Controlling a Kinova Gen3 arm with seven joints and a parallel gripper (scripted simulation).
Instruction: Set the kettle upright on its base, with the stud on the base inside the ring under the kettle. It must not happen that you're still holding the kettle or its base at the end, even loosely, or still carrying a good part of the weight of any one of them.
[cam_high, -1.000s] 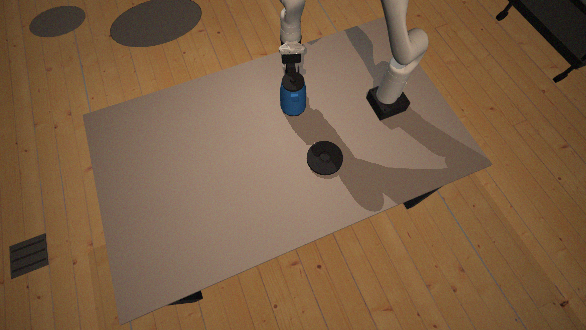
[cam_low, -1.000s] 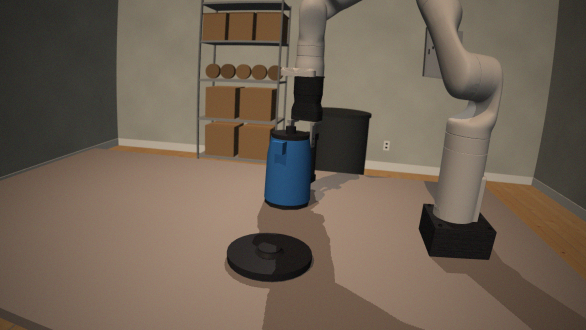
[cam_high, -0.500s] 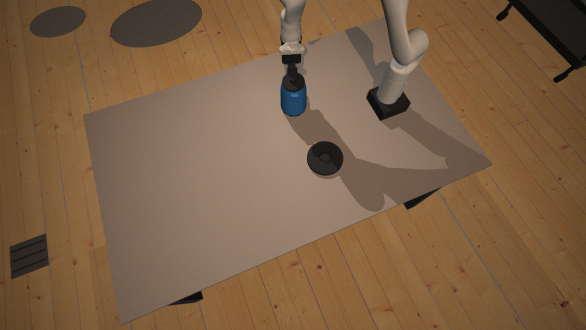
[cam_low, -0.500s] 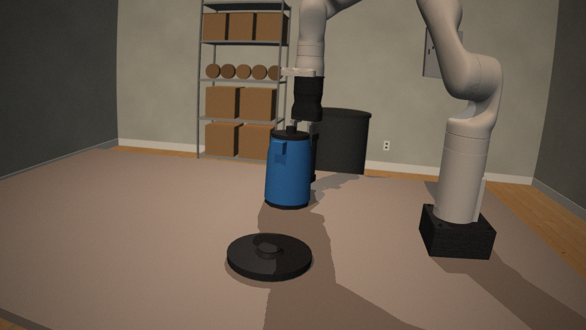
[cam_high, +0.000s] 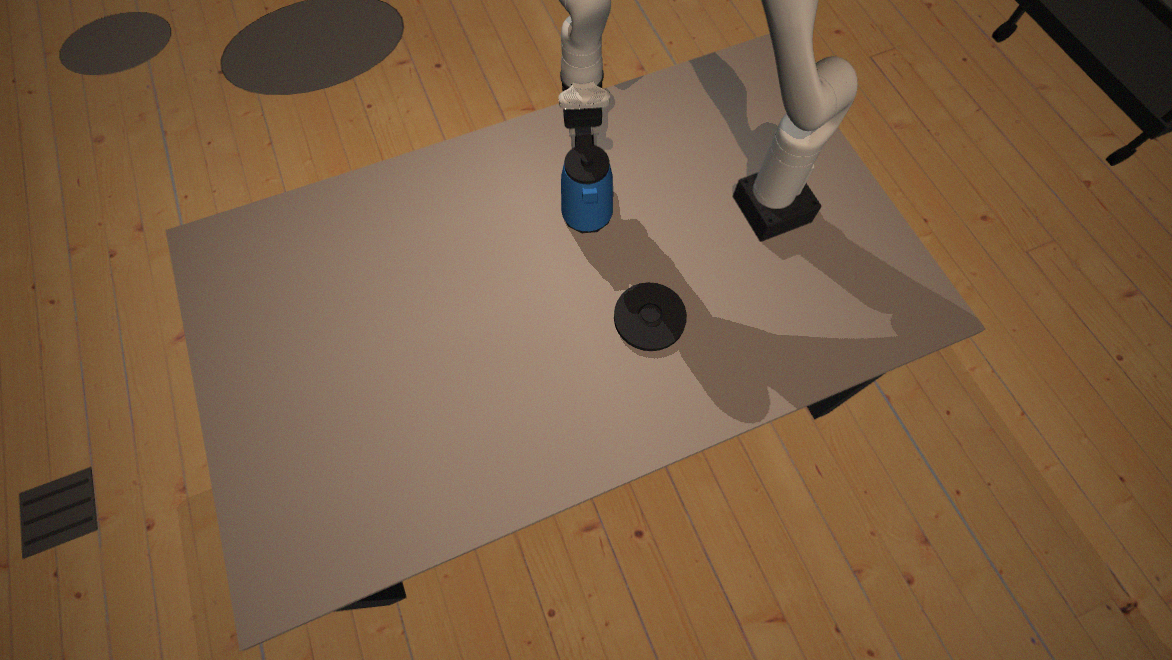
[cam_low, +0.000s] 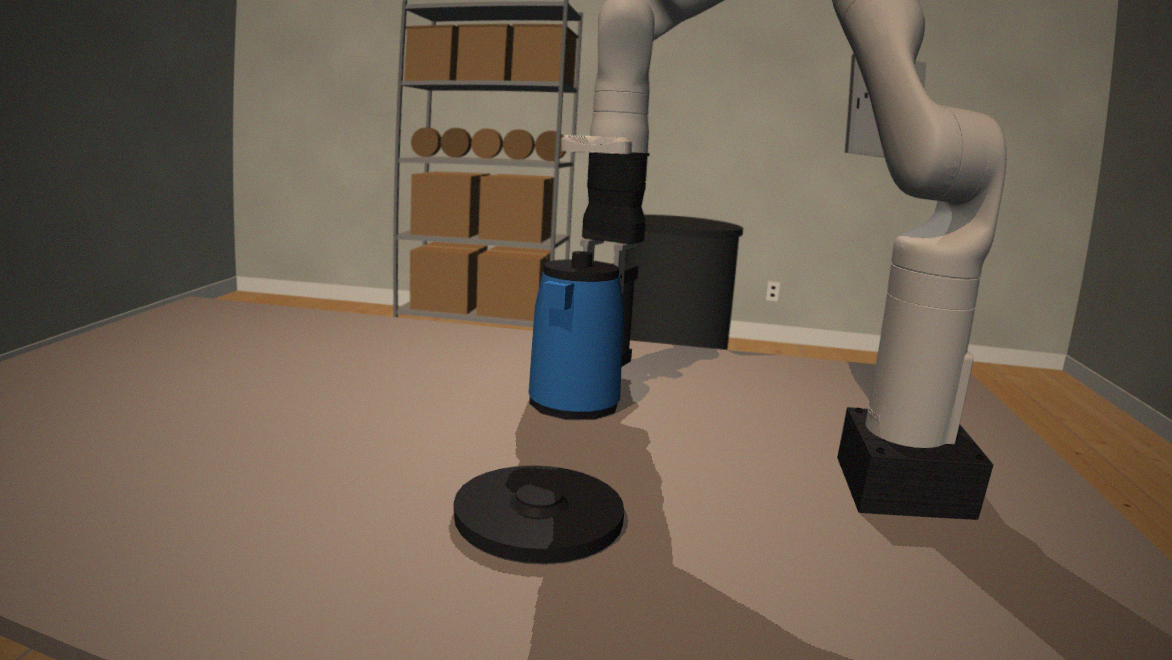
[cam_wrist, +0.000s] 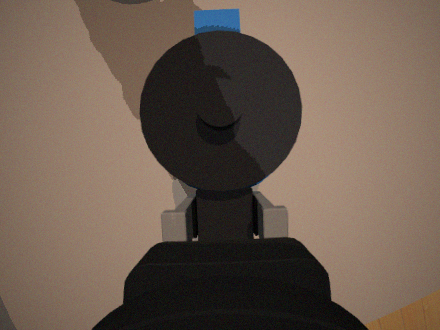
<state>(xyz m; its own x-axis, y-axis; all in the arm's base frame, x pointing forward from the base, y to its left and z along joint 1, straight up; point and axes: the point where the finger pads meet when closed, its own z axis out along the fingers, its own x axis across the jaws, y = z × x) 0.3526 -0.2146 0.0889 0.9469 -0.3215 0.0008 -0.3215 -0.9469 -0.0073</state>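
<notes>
A blue kettle (cam_high: 587, 201) (cam_low: 574, 348) (cam_wrist: 220, 108) with a black lid stands upright on the table, apart from its base. The base (cam_high: 649, 316) (cam_low: 538, 512) is a flat black disc with a round stud in its middle, lying on the table nearer the front. My gripper (cam_high: 583, 139) (cam_low: 611, 255) (cam_wrist: 225, 207) hangs straight down at the kettle's back side. Its grey fingers are shut on the kettle's black handle (cam_wrist: 224, 212), seen between them in the wrist view.
The arm's black pedestal (cam_high: 775, 209) (cam_low: 914, 475) stands on the table (cam_high: 369, 368) to the right of the kettle. A shelf with boxes (cam_low: 483, 163) and a dark bin (cam_low: 688, 282) stand beyond the table.
</notes>
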